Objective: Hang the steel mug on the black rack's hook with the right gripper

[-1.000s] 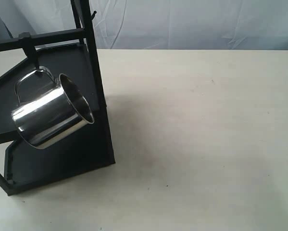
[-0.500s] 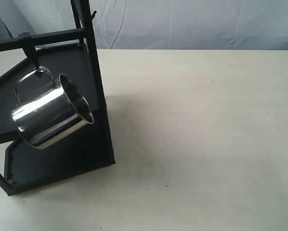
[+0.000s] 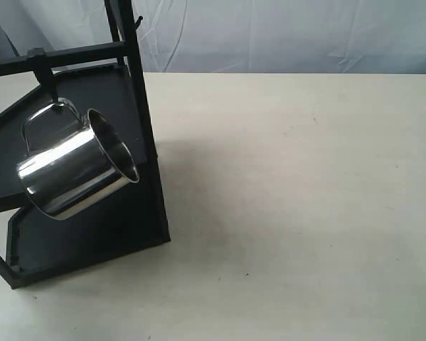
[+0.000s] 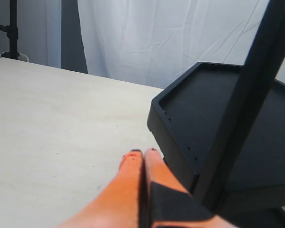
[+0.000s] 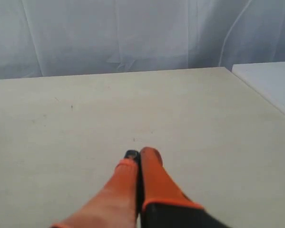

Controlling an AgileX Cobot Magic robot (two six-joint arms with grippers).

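The steel mug (image 3: 76,165) hangs by its handle from the hook (image 3: 42,67) on the black rack (image 3: 138,106): hanging looks done, nothing left but parking. Its long axis tilts, mouth aimed right and slightly up, base down-left. My right gripper (image 5: 138,156) is pinched closed, empty, over the bare table (image 5: 204,118). My left gripper (image 4: 143,154) is closed too.
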